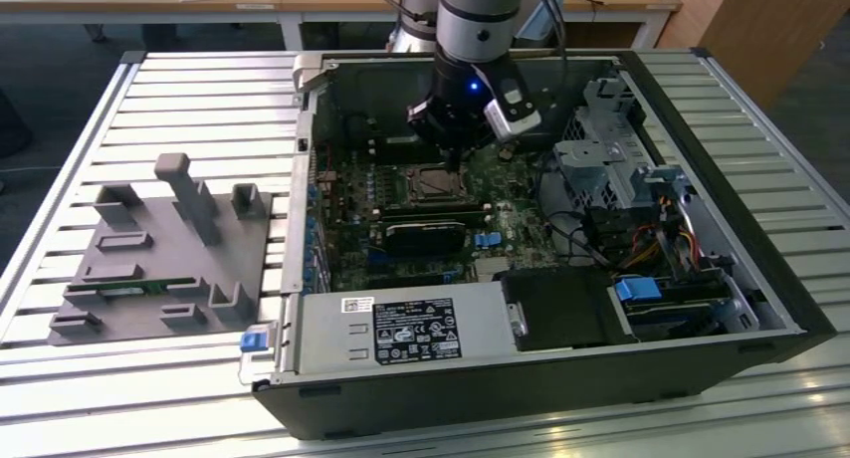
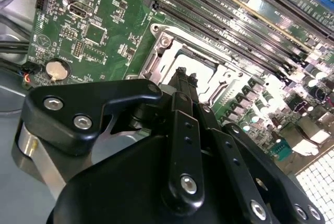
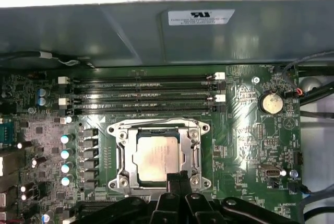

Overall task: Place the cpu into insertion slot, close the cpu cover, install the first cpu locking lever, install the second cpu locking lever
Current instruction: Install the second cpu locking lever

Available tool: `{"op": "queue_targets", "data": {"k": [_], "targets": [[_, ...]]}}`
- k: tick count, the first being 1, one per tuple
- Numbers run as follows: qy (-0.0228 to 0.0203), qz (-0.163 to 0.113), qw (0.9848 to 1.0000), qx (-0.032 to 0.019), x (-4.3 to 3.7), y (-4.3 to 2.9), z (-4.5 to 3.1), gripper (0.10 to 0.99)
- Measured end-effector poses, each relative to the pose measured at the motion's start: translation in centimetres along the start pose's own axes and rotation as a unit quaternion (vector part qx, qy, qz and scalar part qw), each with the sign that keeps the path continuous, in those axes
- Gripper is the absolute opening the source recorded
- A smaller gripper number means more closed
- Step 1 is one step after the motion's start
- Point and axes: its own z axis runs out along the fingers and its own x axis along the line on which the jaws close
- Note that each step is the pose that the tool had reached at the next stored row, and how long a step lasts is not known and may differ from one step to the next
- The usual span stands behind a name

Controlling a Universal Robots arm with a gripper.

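While the cpu (image 3: pixel 158 156) sits in its socket on the green board (image 3: pixel 245 135), framed by the lowered cpu cover (image 3: pixel 121 153), the tool (image 3: pixel 177 177) hangs closed and empty just above the socket's edge.

Silver-grey arm (image 1: pixel 476 15), black screw-studded claw (image 2: pixel 183 80)

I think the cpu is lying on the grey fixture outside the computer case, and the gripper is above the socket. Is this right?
Not quite. The cpu is not on the grey fixture; the first wrist view shows it seated in the socket on the green board, with the cpu cover framing it. The rest holds: the gripper is above the socket, at its edge.
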Motion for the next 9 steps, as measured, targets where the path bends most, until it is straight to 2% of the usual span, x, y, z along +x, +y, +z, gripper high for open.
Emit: {"op": "queue_targets", "data": {"k": [4,7,9], "targets": [[0.0001,0.0,1.0,0.0002,-0.01,-0.35,-0.02,0.106],[0.0,0.0,1.0,0.0001,-0.04,-1.03,-0.03,0.106],[0.0,0.0,1.0,0.0001,-0.08,-1.72,-0.04,0.106]]}}
